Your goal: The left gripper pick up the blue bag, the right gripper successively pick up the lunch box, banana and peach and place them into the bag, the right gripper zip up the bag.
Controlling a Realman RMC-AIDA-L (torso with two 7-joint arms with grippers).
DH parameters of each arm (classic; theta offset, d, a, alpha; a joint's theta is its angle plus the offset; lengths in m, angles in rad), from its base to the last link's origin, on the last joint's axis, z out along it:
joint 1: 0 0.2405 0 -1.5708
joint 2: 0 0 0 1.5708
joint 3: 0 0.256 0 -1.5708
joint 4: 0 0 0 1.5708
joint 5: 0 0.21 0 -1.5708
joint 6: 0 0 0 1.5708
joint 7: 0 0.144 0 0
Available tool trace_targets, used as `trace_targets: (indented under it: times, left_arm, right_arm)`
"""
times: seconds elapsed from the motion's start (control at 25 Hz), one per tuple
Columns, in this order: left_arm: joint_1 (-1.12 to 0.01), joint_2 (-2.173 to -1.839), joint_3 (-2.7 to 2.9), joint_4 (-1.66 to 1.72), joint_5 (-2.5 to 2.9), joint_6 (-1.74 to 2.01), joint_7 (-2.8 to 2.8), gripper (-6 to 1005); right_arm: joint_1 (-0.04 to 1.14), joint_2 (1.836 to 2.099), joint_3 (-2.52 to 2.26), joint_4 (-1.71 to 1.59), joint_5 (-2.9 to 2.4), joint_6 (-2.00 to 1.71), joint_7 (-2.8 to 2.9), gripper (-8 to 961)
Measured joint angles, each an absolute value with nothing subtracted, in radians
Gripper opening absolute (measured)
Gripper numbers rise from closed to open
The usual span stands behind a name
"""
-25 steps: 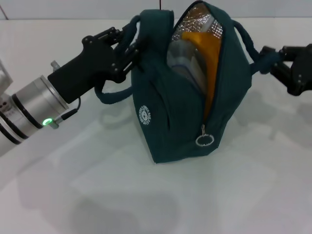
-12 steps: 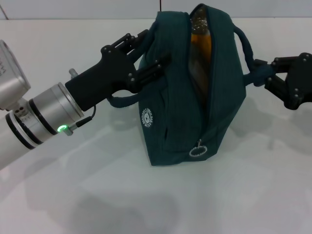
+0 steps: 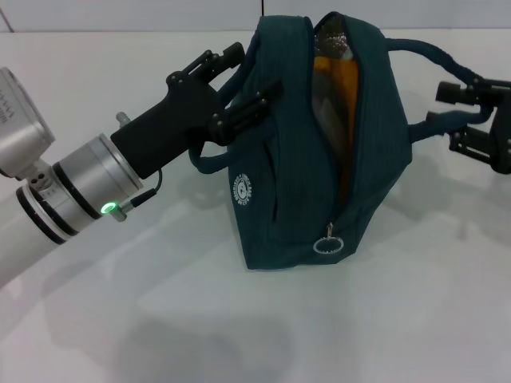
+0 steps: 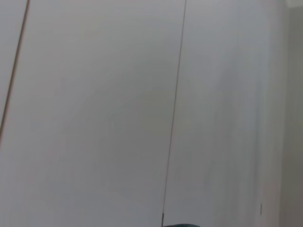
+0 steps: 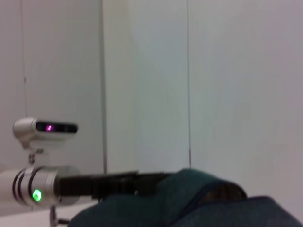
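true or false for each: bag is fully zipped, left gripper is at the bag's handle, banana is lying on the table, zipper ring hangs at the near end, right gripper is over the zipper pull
1. The blue bag is fully zipped. False: its top gapes open.
2. The left gripper is at the bag's left-side handle. True.
3. The banana lies on the table. False: it shows inside the bag.
4. The zipper ring hangs at the bag's near end. True.
5. The right gripper is over the zipper ring. False: it is at the right-side handle, far from the ring.
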State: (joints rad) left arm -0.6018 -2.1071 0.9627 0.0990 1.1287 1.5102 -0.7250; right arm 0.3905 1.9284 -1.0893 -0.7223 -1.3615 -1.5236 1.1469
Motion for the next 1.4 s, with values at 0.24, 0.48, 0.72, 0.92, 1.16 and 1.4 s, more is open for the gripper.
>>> trace_targets:
  times: [0.24,0.48,0.72,0.92,1.16,1.4]
  left_arm:
    - [-0.601,-2.108,0.963,0.083,1.114,1.51,-0.724,773]
    - [-0.604,-2.108,0.963,0.074,1.11,1.511,-0.724,772]
    - [-0.607,-2.108,0.965,0.058,1.11,1.515,-0.724,771]
    - [-0.612,-2.108,0.966,0.047,1.11,1.518,-0.724,770]
    - [-0.612,-2.108,0.967,0.043,1.113,1.52,-0.724,769]
    - [-0.608,-2.108,0.964,0.033,1.112,1.523,-0.713,768]
  right_arm:
    - [0.401,1.902,-1.089,-0.735,-1.426,-1.527,1.174,392]
    - [0.381,1.901,-1.066,-0.839,-1.543,-1.533,1.272,463]
    - [0.355,1.916,-0.934,-0.851,-1.577,-1.728,1.273,621]
    - [0.389,1.939,-0.938,-0.842,-1.743,-1.838,1.279,646]
    - [0.454,2.005,-0.941,-0.783,-1.943,-1.749,1.288,641]
    - [0.499,2.012,-0.961,-0.723,-1.944,-1.653,1.293,639]
